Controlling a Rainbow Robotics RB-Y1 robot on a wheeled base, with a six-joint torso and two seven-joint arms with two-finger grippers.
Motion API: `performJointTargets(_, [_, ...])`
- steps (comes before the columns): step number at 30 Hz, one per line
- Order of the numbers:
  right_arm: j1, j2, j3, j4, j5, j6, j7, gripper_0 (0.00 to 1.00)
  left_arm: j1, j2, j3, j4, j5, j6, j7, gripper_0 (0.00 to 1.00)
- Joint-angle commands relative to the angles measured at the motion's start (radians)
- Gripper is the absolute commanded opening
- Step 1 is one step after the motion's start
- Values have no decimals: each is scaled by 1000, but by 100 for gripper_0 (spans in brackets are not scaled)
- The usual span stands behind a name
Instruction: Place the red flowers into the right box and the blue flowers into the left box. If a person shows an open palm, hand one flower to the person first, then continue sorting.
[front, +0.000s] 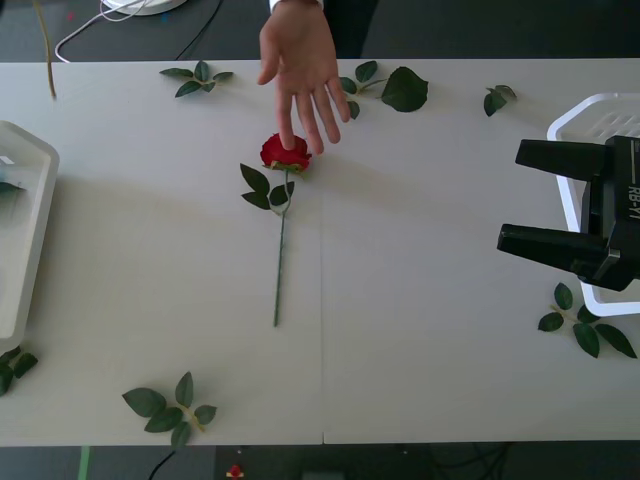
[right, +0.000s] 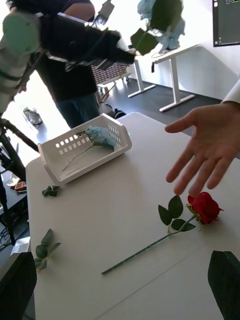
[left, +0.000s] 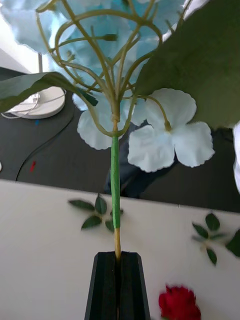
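Left box (front: 25, 230) at the left edge of the front view, one blue flower (right: 102, 135) lying inside.

Left gripper (left: 118, 256): clamped on the upper stem of a second blue flower, head up. In the right wrist view this arm hangs high in the upper left of the frame, above the left box.

Rose (front: 285, 152) on the table (front: 430, 330), centre of the front view. Head toward the far edge, stem running almost straight back toward the robot. Long axis near vertical in that frame.

Hand (front: 300, 75) reaches in from the top edge, fingers spread, palm open. Fingertips are at the rose head. Touching or just above, cannot tell.

Right gripper (front: 511, 195) at the right edge, jaws wide apart, holding nothing, tips pointing left. The rose lies well apart to its left, stem crosswise to the fingers.

Right box (front: 600, 110) sits behind that gripper, upper right.

Leaf sprigs (front: 170, 408) are scattered about.

Judgement: the open palm calls for a hand-over first. The left gripper already has a flower, and the palm lies right of it and lower. The right gripper is empty and would need the rose first.
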Motion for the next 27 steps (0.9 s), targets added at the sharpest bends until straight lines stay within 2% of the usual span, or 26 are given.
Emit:
performJointTargets(1, [20,-42,-23,-16,-14,5,36,100,-191,-68,4,156,7,-74,-137,0])
performJointTargets(3, [20,-42,-23,-16,-14,5,36,100,-236,-88,-1,233,6,-117,-178,0])
performJointTargets(6, [20,-42,-23,-16,-14,5,36,100,-283,-122,-22,362,3,-254,-253,0])
performJointTargets(9, [20,-42,-23,-16,-14,5,36,100,-320,-159,-85,531,3,-491,-326,0])
performJointTargets(15, [20,-42,-23,-16,-14,5,36,100,-366,-217,-188,758,-10,-777,-424,0])
performJointTargets(21, [20,-42,-23,-16,-14,5,36,100,-383,-249,-240,880,-14,-939,-528,0])
performJointTargets(27, [20,-42,-23,-16,-14,5,36,100,-391,-260,-245,893,-13,-967,-545,0])
